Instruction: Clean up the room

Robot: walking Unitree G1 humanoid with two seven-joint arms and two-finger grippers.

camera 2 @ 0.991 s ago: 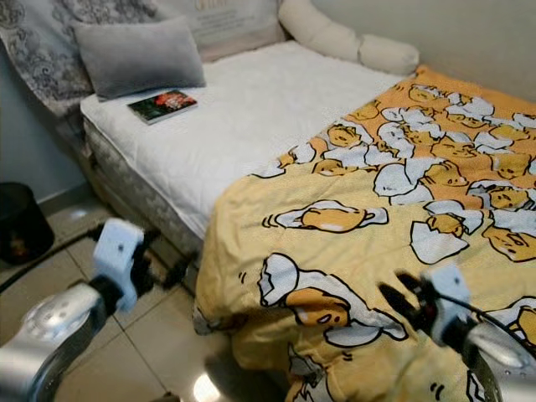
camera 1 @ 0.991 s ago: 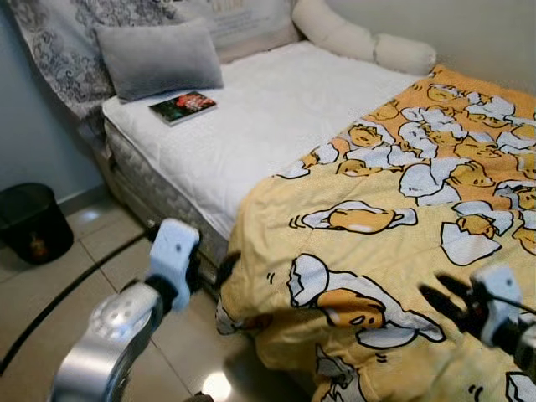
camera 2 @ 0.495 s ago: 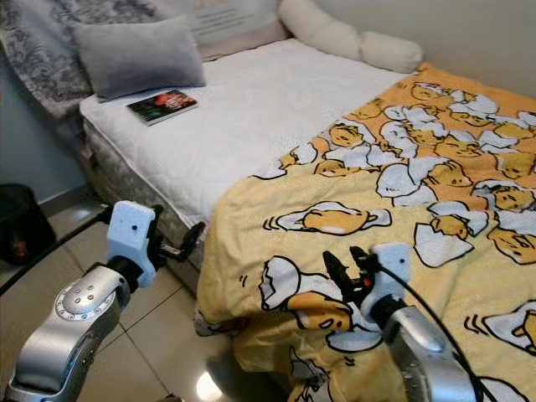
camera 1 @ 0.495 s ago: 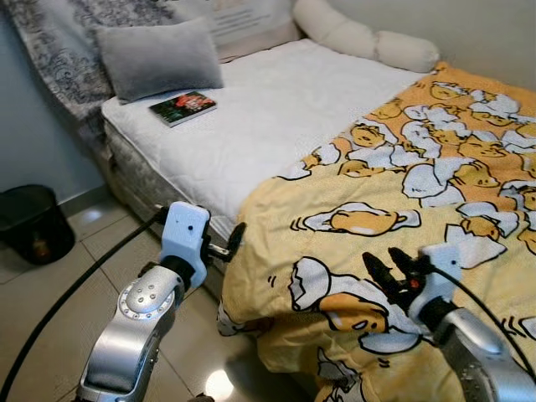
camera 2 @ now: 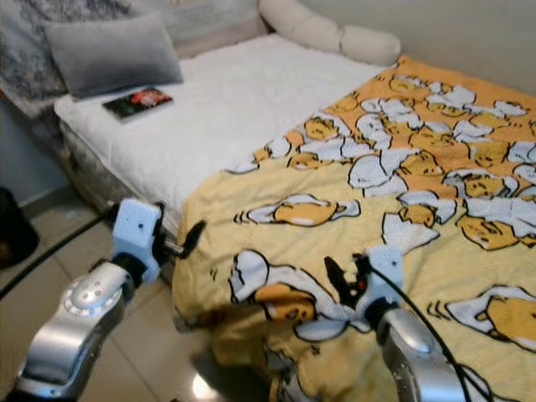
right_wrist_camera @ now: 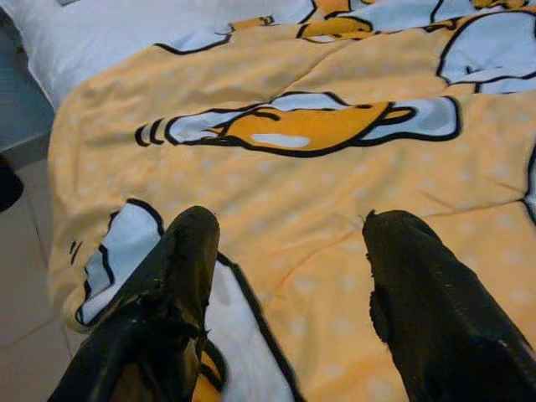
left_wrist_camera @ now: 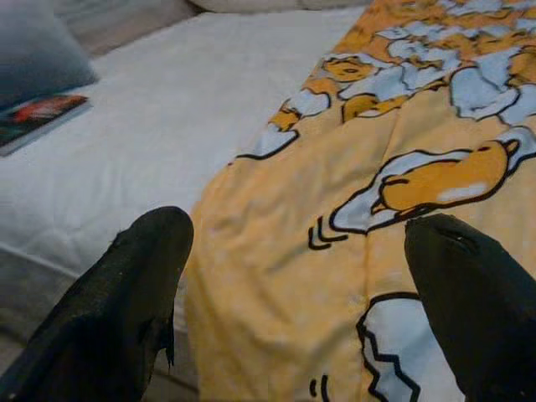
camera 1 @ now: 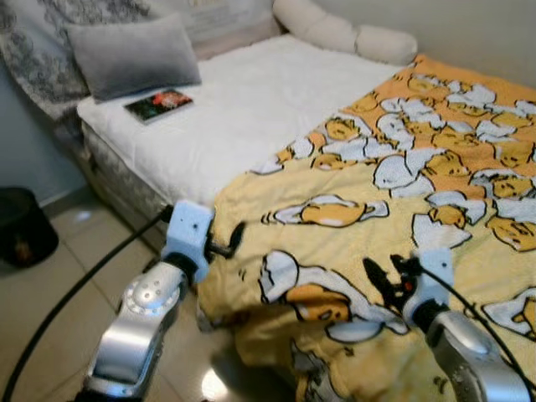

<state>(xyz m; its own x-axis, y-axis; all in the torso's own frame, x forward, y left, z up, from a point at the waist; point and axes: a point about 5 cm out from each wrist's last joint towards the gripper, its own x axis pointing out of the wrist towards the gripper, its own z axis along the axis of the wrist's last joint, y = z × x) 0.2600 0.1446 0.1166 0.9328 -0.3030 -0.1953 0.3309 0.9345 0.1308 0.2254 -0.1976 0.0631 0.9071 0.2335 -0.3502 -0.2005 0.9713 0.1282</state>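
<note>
A yellow blanket [camera 1: 352, 180] printed with cartoon eggs covers the near half of the bed, and its corner hangs down toward the floor. My left gripper [camera 1: 228, 243] is open right at the blanket's hanging left edge, level with the mattress side. In the left wrist view the blanket [left_wrist_camera: 335, 251] lies between its spread fingers [left_wrist_camera: 126, 310]. My right gripper [camera 1: 383, 275] is open just above the blanket near the front corner. In the right wrist view both black fingers [right_wrist_camera: 167, 310] frame an egg print.
The bare white mattress [camera 1: 251, 109] carries a grey pillow [camera 1: 130, 54], a book [camera 1: 157, 105] and a cream bolster [camera 1: 343, 33] along the wall. A black bin [camera 1: 21, 226] stands on the tiled floor at left. A black cable [camera 1: 75, 293] trails beside my left arm.
Both arms have risen and reached toward the blanket. The right gripper came in from the lower right over the blanket, the left one up to its edge. The camera has shifted slightly.
</note>
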